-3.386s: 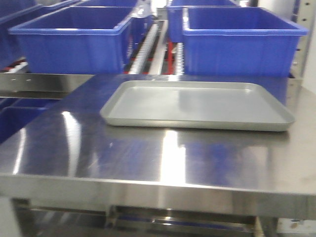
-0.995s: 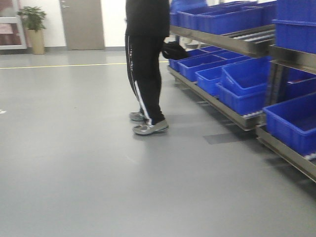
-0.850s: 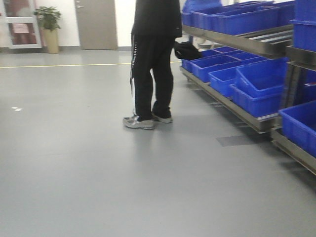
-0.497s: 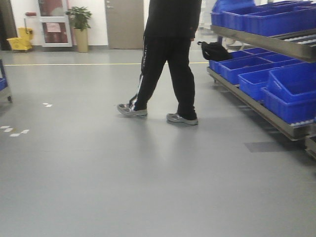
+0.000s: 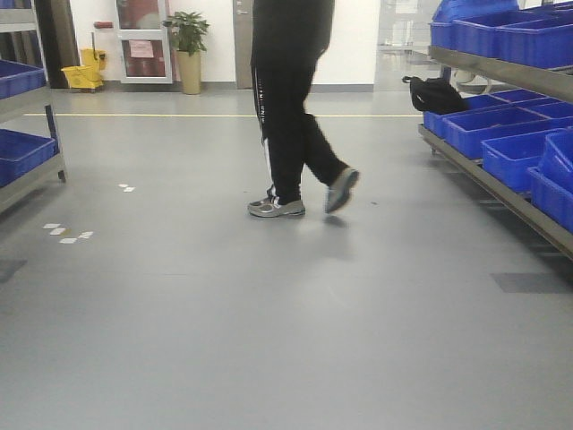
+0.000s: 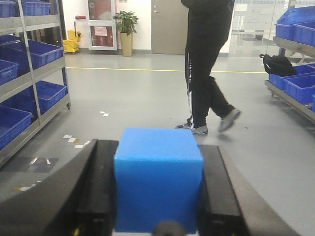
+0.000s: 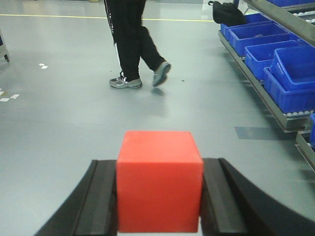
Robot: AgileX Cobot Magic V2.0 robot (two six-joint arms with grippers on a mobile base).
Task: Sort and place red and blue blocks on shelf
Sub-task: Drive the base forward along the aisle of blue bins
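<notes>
Shelf [image 5: 501, 74] cropped right; blue block [image 6: 158, 182] seemingly cut below.

open floor [image 5: 269, 340] ahead, person [image 5: 291, 107] mid-aisle, shelf [image 5: 501, 73] along right

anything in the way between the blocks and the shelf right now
A person is mid-stride on the floor ahead, left of the right-hand shelf. The right hand grips the red block, the left hand the blue block. The floor between them and that shelf's blue tubs looks bare.
</notes>
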